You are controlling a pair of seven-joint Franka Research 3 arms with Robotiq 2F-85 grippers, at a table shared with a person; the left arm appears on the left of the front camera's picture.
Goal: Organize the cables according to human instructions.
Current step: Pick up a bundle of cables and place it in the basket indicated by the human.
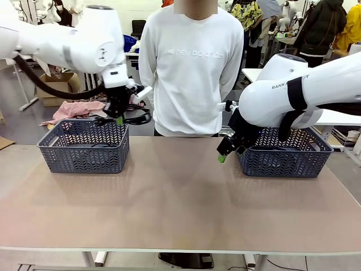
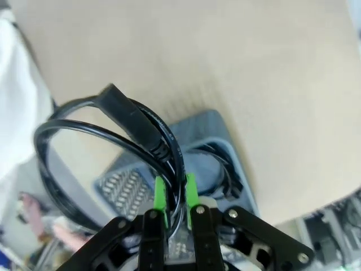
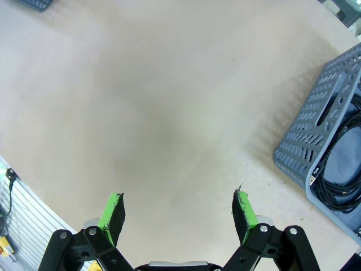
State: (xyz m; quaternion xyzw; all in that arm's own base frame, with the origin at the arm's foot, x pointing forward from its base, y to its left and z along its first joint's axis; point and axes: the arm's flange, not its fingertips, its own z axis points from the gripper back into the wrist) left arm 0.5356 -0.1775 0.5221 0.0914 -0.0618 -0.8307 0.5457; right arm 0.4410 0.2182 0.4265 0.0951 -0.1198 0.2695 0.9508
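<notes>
Bare tan table (image 1: 180, 197) fills the foreground, with nothing lying on its open middle. Two grey lattice baskets stand toward the far edge, where a person (image 1: 192, 68) in a white sweatshirt stands facing across, arms down.

Taking the left basket (image 1: 83, 148) as the landmark: the left gripper (image 1: 118, 117) hangs just above its far right corner, fingers pinched on a coiled black cable (image 1: 135, 116) that dangles above that corner, partly past the rim on the person's side. From the left wrist, the green pads (image 2: 159, 195) press on the cord's strands, and the loop, with a chunky plug (image 2: 127, 110), hangs over the basket below. Another dark cable (image 2: 225, 169) already lies inside that basket (only part of it shows).

Well to the right of the left basket stands the right basket (image 1: 285, 161). The right gripper (image 1: 224, 152) hovers just off its left wall, fingers spread wide and holding nothing. From the right wrist, a coiled cable (image 3: 338, 169) rests inside that basket.

By the look of it, the sorting is well along: no cable remains on the table, at least one sits in each basket, and one is in the left gripper's hold. What seems left is to lower and release that cable into the left basket, assuming that is where the person wants it.
</notes>
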